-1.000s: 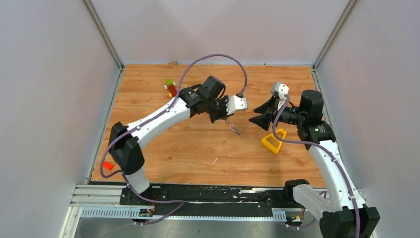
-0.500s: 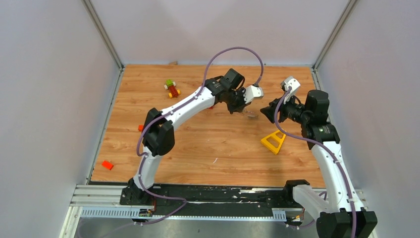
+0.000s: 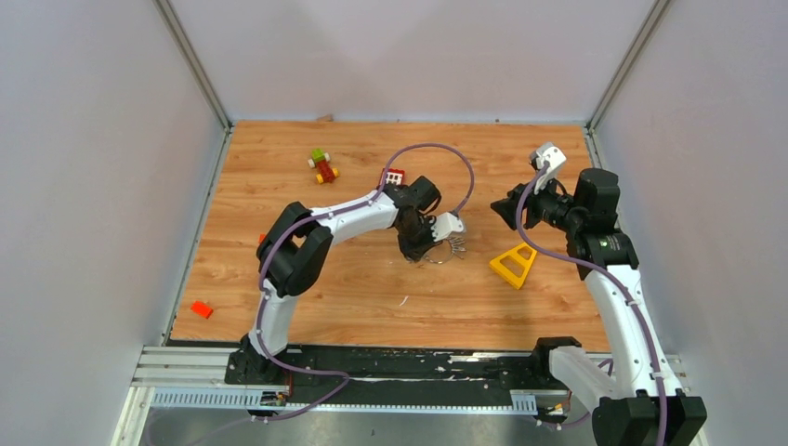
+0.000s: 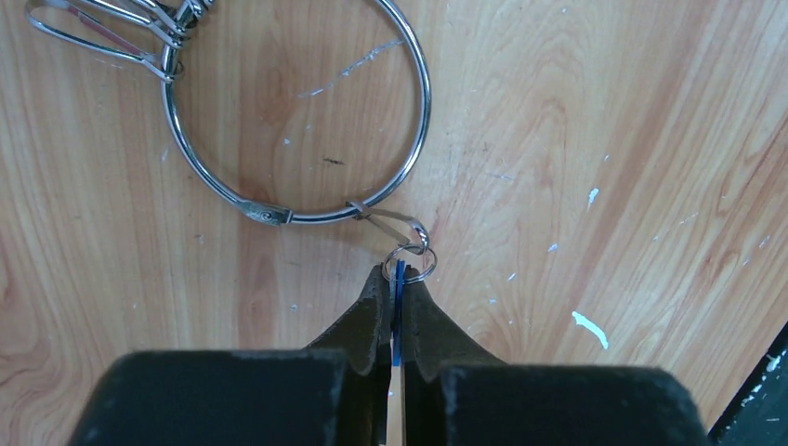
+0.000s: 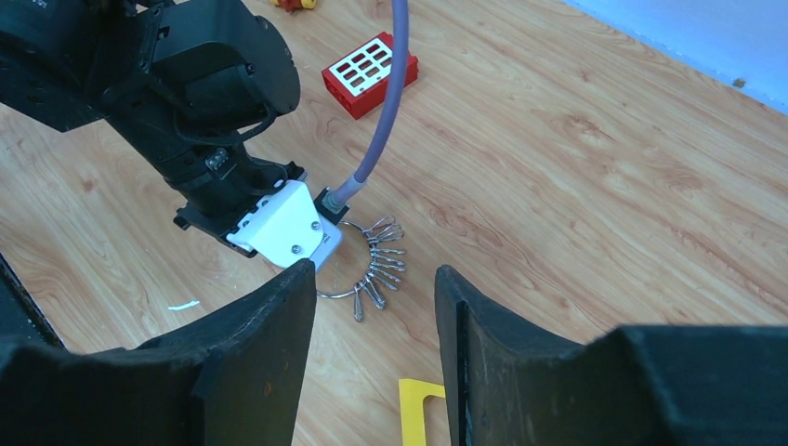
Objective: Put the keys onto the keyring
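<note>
Blue-tagged key (image 4: 397, 275) clenched edge-on in your left gripper (image 4: 398, 295).
Just past those jaws its small loop (image 4: 415, 263) meets a clip (image 4: 386, 221) on the keyring (image 4: 428, 98), flat on the wooden table (image 4: 604, 111) (more clips (image 4: 102, 28) bunched farther off); your right gripper (image 5: 374, 277) hangs released, ring ahead of its jaws.

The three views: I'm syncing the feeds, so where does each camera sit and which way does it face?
Top external: above and behind the robot, looking down on the table; both arms show.
Left wrist: close over the table, facing straight down at the keyring; left gripper shut on the blue-tagged key.
Right wrist: raised, tilted down toward the left arm; open right gripper frames it.
Shared: all three show the keyring.
</note>
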Robot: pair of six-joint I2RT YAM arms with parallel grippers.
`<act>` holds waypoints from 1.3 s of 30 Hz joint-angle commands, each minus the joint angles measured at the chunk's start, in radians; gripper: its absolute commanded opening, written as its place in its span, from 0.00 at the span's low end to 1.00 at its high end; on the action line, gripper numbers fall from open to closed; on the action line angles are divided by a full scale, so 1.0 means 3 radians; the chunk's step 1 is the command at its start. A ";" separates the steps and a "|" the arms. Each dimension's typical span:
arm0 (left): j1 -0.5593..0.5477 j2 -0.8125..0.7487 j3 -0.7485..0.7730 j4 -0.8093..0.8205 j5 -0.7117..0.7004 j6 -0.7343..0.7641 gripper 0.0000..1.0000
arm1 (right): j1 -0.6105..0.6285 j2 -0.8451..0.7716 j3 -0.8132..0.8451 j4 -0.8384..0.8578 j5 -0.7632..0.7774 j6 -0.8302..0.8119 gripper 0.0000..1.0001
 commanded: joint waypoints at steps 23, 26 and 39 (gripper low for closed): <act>-0.0020 0.0120 -0.0076 -0.0723 -0.0403 -0.0128 0.20 | -0.0056 -0.0056 0.0008 0.0091 -0.0179 0.0030 0.50; -0.0025 0.0184 0.0025 -0.0795 -0.0406 -0.0134 0.22 | -0.0058 -0.0045 0.0012 0.0094 -0.0196 0.0023 0.50; -0.0030 0.0190 -0.0067 -0.0781 -0.0516 -0.0134 0.27 | -0.0058 -0.0059 0.0010 0.0069 -0.0288 -0.0011 0.50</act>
